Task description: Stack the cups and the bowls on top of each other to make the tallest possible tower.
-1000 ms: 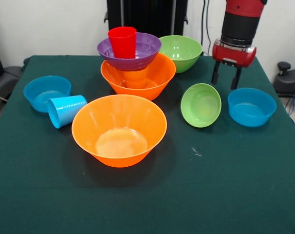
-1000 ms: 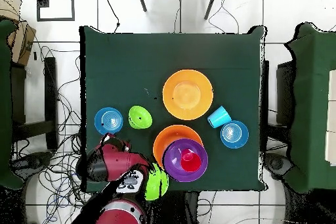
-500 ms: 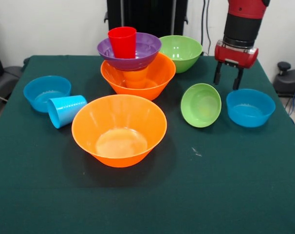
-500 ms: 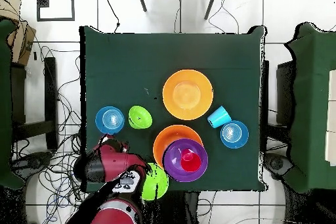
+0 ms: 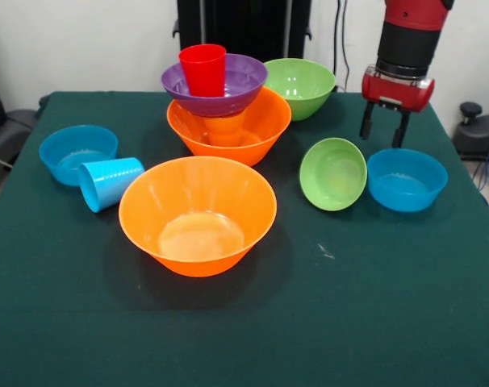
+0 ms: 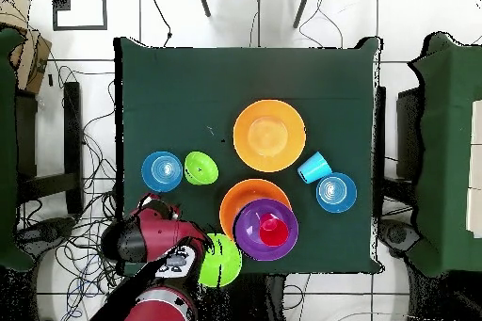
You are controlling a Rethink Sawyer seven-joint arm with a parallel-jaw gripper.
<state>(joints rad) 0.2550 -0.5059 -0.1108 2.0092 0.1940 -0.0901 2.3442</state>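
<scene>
- My gripper [image 5: 383,133] is empty, fingers [image 5: 365,126] spread apart, hanging over the table [image 5: 374,322] just past the far rim of the small blue bowl [image 5: 407,179], not touching it in the front view.
- Clock references below use the front view, table centre as the dial.
- That blue bowl sits at about 3 o'clock, just beside the small green bowl [image 5: 333,173], which tilts toward the camera.
- Tower [image 5: 226,101] at 12 o'clock: large orange bowl [image 5: 265,125], orange cup [image 5: 226,129] inside it, purple bowl [image 5: 244,81] on the cup, red cup [image 5: 202,70] in the purple bowl. Four pieces up, upright.
- Still loose: large green bowl [image 5: 301,85] at 1 o'clock, second large orange bowl [image 5: 198,214] at centre, light blue cup [image 5: 110,182] lying on its side at 9 o'clock touching the other small blue bowl [image 5: 77,152].
- My read: under halfway; next tier is likely a small blue bowl on the red cup.
- Versus a second ago: my gripper has drifted slightly to the right. The right blue bowl has slid toward the green one, so I probably nudged it. Tower unchanged.
</scene>
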